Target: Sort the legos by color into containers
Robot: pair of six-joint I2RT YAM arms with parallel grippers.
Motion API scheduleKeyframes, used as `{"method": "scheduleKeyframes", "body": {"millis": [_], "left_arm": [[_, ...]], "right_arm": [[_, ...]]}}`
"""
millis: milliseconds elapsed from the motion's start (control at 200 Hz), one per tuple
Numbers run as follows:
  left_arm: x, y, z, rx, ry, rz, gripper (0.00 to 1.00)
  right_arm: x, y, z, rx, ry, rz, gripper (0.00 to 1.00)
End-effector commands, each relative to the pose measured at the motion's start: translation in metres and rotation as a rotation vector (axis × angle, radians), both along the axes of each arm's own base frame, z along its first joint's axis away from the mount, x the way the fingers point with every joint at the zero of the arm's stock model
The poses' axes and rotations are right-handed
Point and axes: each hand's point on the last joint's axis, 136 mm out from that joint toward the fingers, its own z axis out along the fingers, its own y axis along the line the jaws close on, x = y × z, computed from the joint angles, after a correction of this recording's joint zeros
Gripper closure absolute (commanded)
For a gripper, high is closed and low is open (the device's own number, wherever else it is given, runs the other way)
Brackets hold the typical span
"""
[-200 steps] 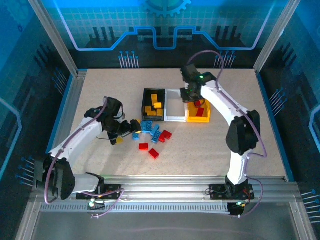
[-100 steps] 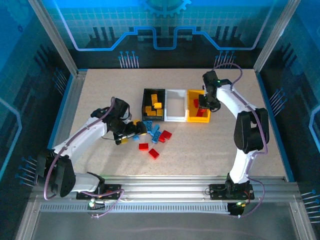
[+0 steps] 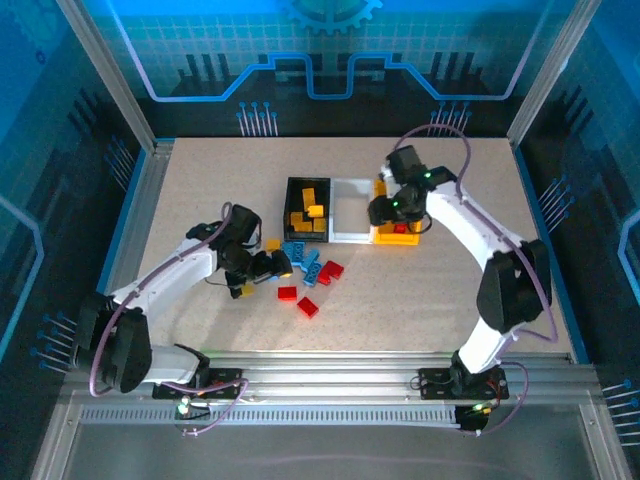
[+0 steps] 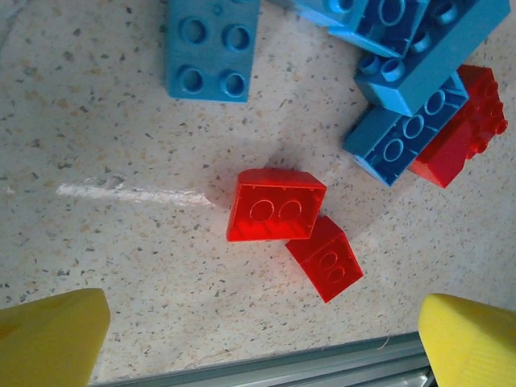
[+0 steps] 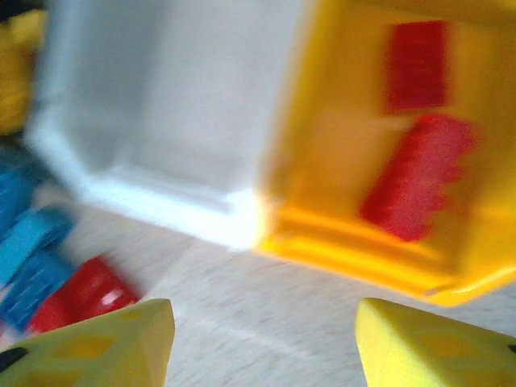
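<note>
Loose legos lie in front of the bins: blue ones point(image 3: 302, 258) point(image 4: 211, 44) and red ones point(image 3: 308, 307) point(image 4: 276, 205) point(image 4: 326, 260). The black bin point(image 3: 291, 196) holds several yellow bricks. The white bin point(image 3: 350, 212) point(image 5: 161, 105) looks bare inside. Red bricks point(image 5: 411, 177) lie in the yellow bin point(image 3: 404, 238) point(image 5: 347, 234). My left gripper point(image 3: 268, 266) point(image 4: 258, 347) hangs open just left of the pile, with two red bricks on the table ahead of its fingers point(image 4: 48, 334). My right gripper point(image 3: 383, 212) point(image 5: 266, 347) is open above the front edge where the white and yellow bins meet.
An aluminium rail point(image 4: 266, 372) runs along the table's near edge. Bare tabletop point(image 3: 200, 180) spreads left of the bins and to the right of them point(image 3: 470, 190). Blue-lit walls enclose the table on three sides.
My right gripper swung from over the yellow bin to the right, then back left and down toward the bins' front edge. The left gripper crept slightly right toward the loose bricks.
</note>
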Motion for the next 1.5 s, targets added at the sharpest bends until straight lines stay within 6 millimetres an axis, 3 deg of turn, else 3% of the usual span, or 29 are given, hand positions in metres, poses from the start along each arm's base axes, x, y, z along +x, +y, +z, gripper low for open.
{"method": "scheduleKeyframes", "body": {"millis": [0, 110, 210, 425, 810, 945, 1146, 1296, 1386, 1496], "left_arm": [[-0.003, 0.011, 0.002, 0.014, -0.011, 0.081, 0.01], [-0.004, 0.023, 0.003, 0.002, -0.021, 0.141, 0.01], [-0.007, 0.041, 0.003, -0.021, -0.011, 0.213, 0.01], [-0.009, 0.057, 0.008, -0.072, -0.014, 0.278, 0.01], [-0.022, 0.058, 0.010, -0.079, -0.005, 0.270, 0.01], [-0.024, 0.057, 0.010, -0.086, -0.004, 0.269, 0.01], [-0.020, 0.056, 0.012, -0.093, -0.019, 0.268, 0.01], [-0.018, 0.055, 0.015, -0.086, -0.036, 0.240, 0.01], [-0.019, 0.049, 0.017, -0.053, -0.052, 0.176, 0.01], [-0.022, 0.036, 0.016, 0.040, -0.061, 0.033, 0.01]], "right_arm": [[-0.062, 0.060, -0.005, 0.066, 0.071, 0.252, 0.34], [-0.114, 0.105, -0.021, 0.066, 0.125, 0.435, 0.32], [-0.147, 0.129, -0.043, 0.013, 0.157, 0.542, 0.30], [-0.183, 0.162, -0.081, -0.085, 0.212, 0.646, 0.27], [-0.181, 0.178, -0.119, -0.197, 0.214, 0.640, 0.27], [-0.173, 0.178, -0.129, -0.265, 0.195, 0.619, 0.37], [-0.166, 0.174, -0.126, -0.306, 0.147, 0.609, 0.59], [-0.166, 0.165, -0.108, -0.289, 0.129, 0.580, 0.66], [-0.161, 0.152, -0.079, -0.220, 0.105, 0.510, 0.68], [-0.139, 0.120, -0.046, -0.116, 0.094, 0.368, 0.68]]}}
